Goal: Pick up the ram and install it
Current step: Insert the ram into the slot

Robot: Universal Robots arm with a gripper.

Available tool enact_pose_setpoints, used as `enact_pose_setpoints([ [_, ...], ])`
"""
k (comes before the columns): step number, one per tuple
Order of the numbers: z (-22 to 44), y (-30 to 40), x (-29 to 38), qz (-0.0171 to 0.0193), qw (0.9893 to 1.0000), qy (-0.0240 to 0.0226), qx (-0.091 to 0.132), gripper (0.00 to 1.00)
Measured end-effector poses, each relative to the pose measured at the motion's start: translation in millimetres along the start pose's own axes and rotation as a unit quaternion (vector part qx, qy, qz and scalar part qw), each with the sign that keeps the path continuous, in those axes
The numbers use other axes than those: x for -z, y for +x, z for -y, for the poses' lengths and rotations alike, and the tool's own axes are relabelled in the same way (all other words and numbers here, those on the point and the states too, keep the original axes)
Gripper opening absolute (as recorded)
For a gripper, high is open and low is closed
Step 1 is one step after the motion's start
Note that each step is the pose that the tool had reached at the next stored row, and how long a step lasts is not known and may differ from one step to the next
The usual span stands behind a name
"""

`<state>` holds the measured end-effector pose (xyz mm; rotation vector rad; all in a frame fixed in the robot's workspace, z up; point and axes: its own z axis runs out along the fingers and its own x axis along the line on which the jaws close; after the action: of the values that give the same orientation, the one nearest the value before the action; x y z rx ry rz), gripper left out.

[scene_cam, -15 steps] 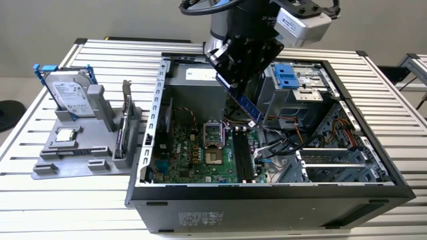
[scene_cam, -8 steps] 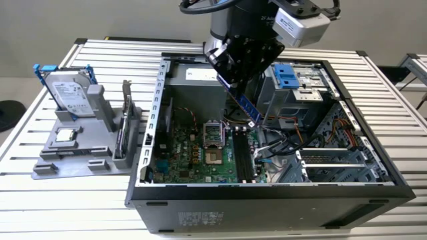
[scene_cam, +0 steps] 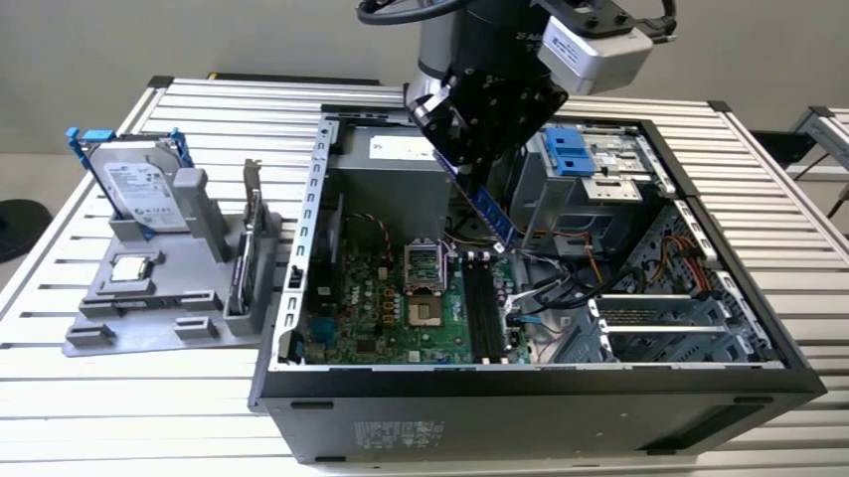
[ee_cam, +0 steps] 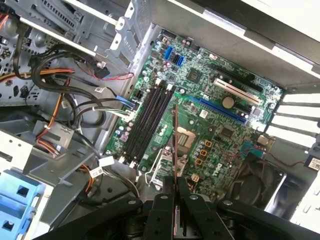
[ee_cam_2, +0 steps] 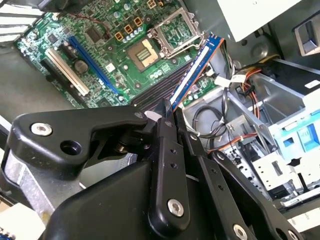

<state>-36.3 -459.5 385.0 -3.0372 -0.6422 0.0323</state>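
One pincer (scene_cam: 464,164), upper centre of the exterior view, grips the ram (scene_cam: 488,214) near its middle, holding it tilted over the motherboard (scene_cam: 385,318) inside the open computer case (scene_cam: 531,407).

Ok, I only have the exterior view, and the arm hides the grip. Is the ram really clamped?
Observer: Yes. In the second wrist view the gripper has its jaws shut on the ram near its middle, and both ends stick out free.
Operator: And the slots, is any taken?
Observer: No. In the first wrist view the slots are all empty.
Operator: Is the ram lined up over them?
Observer: Not in that view. It shows edge-on beside the socket, off to one side of the slots.
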Motion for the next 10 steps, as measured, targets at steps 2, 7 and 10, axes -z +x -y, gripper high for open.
enact_pose_setpoints([
  [2, 0.0, 0.0, 0.0, -0.0002, 1.0, 0.0001, -0.006, 0.0],
  [7, 0.0, 0.0, -0.2, -0.0008, 0.9998, 0.0002, -0.019, 0.0],
  [10, 0.0, 0.0, -0.2, -0.0011, 0.9996, 0.0003, -0.026, 0.0],
])
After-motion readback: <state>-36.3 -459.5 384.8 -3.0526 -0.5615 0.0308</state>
